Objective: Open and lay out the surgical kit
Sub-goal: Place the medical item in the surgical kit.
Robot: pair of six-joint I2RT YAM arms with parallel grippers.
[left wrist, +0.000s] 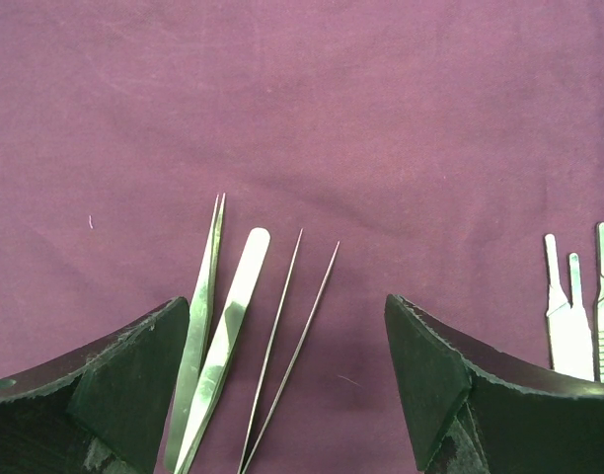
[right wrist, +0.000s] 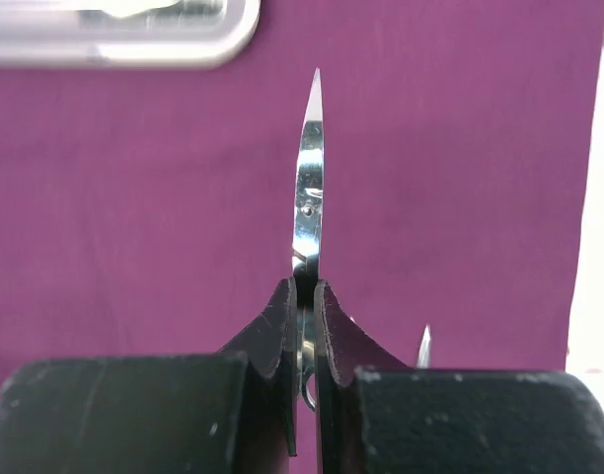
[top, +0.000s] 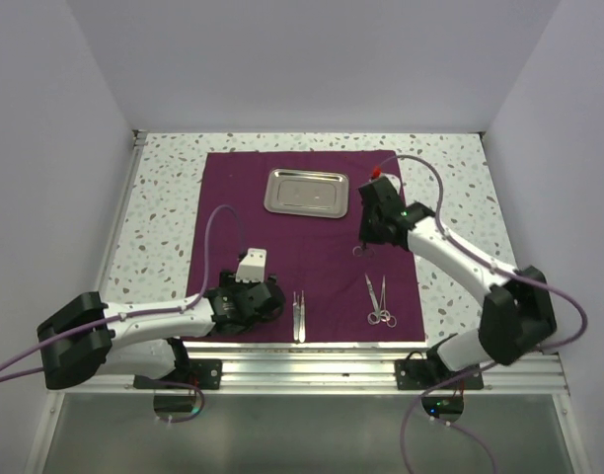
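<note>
I have the maroon cloth spread flat at mid-frame, with the shiny steel tray at its upper centre. My right gripper is clenched on slim scissors, blade pointing up-frame. My left gripper hangs released above the tweezers at lower centre. Ring-handled instruments lie at lower right.

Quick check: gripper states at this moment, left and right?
Left gripper: open, holding nothing, over the tweezers lying on the cloth.
Right gripper: closed on the scissors, blade sticking out ahead.
</note>
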